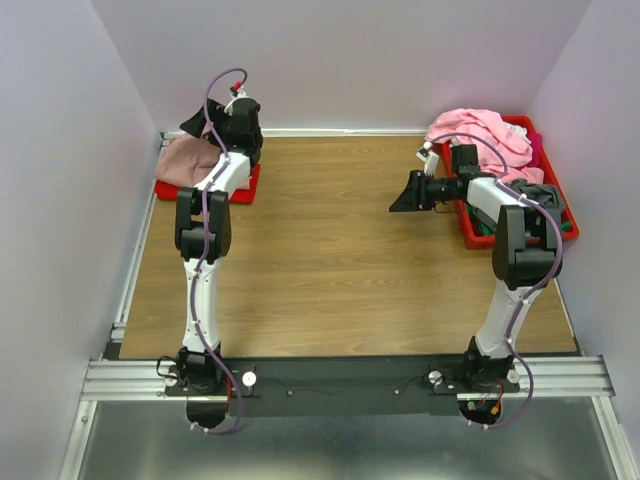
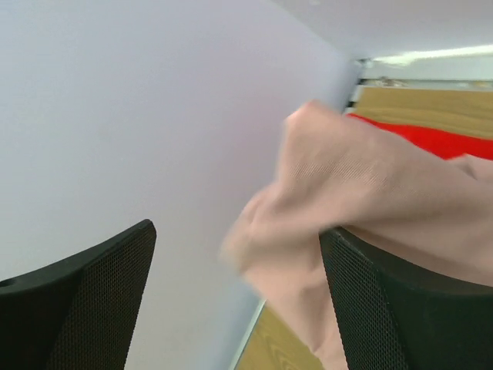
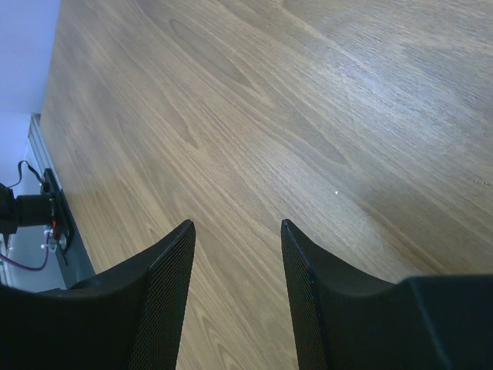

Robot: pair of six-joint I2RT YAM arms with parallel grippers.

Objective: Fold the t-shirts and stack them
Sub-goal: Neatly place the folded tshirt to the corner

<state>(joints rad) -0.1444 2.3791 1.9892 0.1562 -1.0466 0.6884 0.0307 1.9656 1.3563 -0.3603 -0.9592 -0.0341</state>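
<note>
A dusty-pink t-shirt (image 1: 190, 158) lies bunched in the far left corner on top of a bright red t-shirt (image 1: 245, 190). My left gripper (image 1: 200, 125) hovers over it by the back wall. In the left wrist view the gripper (image 2: 239, 301) is open wide; the pink fabric (image 2: 362, 185) hangs behind its right finger (image 2: 400, 308), with red (image 2: 439, 139) behind it. My right gripper (image 1: 402, 203) is open and empty above the bare wood, as the right wrist view (image 3: 237, 225) also shows. Light pink (image 1: 480, 135), grey (image 1: 540, 190) and magenta (image 1: 536, 148) shirts lie in the bin.
A rigid red plastic bin (image 1: 562, 200) stands at the far right against the side wall. The wooden table (image 1: 320, 250) is walled on three sides. A metal rail (image 1: 340, 378) with both arm bases runs along the near edge.
</note>
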